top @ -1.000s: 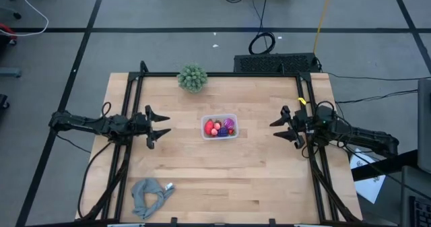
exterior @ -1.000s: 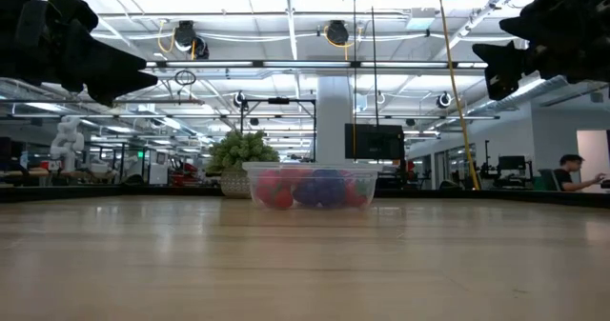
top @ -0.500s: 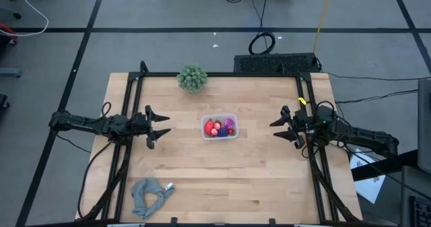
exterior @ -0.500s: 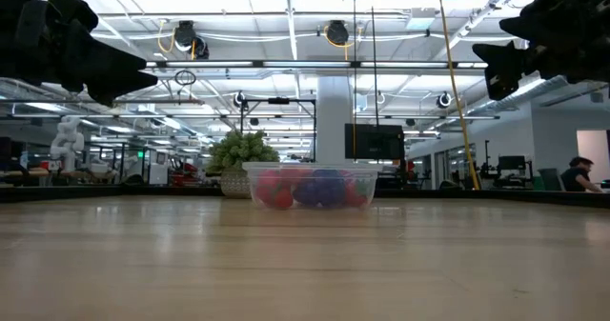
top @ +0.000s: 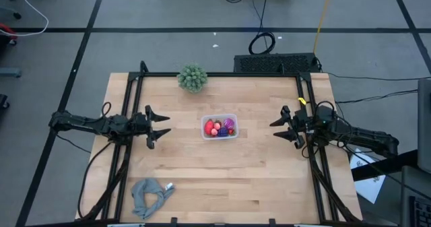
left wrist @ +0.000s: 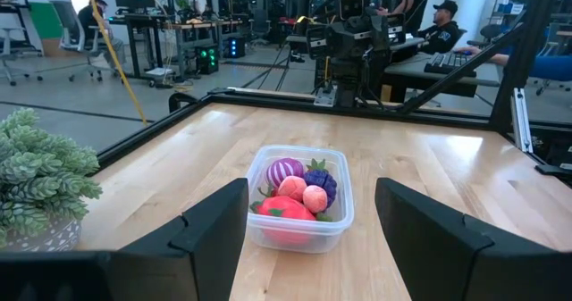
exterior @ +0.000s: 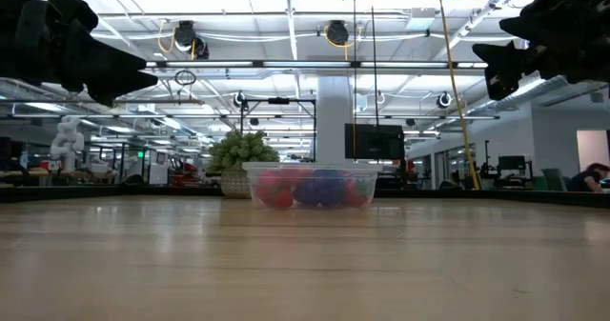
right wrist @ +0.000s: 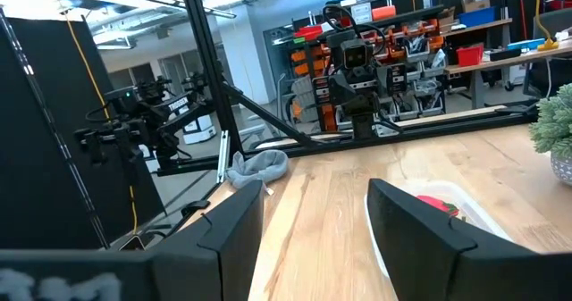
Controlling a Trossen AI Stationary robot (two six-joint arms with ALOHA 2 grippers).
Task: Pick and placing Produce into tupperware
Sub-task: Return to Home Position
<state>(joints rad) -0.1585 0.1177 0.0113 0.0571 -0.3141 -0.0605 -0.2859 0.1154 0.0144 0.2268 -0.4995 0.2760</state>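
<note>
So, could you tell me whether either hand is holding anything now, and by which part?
Nothing is held. The left hand and right hand are both open and empty, either side of the tupperware, which holds the produce.

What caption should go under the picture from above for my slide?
Produce packed in the tupperware, with the left gripper and right gripper open on either side.

Produce [top: 219, 127] red, pink, purple; tupperware [top: 219, 116] clear; plant [top: 192, 77] green; cloth [top: 149, 195] grey.
</note>
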